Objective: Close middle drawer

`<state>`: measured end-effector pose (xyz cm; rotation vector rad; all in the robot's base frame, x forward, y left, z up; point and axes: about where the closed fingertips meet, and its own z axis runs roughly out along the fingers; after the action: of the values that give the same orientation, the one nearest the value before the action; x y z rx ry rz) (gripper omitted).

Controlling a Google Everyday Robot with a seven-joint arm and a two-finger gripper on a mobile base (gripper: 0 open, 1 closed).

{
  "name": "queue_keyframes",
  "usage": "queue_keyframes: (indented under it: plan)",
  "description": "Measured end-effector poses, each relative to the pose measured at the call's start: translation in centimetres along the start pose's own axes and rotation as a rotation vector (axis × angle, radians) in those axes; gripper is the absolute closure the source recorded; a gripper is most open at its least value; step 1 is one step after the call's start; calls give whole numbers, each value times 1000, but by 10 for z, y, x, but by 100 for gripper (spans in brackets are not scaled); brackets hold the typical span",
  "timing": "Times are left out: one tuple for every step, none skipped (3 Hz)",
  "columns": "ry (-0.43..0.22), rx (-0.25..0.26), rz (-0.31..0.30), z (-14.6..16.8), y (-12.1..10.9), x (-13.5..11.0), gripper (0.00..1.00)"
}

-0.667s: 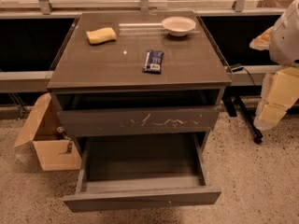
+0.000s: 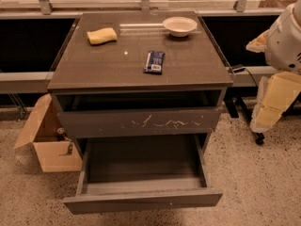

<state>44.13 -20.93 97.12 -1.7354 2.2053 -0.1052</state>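
The middle drawer (image 2: 141,202) sits pulled way out, so its front needs a shove. The gripper (image 2: 264,119) hangs off right, well apart; it's open.

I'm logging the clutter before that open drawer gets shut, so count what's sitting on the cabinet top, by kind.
Yellow sponge: 1
White bowl: 1
Dark snack packet: 1
Total: 3
The gripper hangs to the right of the cabinet, not on its top, so it is not counted.
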Motion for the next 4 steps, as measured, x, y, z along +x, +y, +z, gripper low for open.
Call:
queue_keyframes:
  plan:
    - [-80,-59,-75,54,16,-16,0]
    - [-169,-153,-125,122,38,-30,0]
    - [-215,-239,-115,179,58,-34,0]
    - [-215,-239,-116,180,58,-34,0]
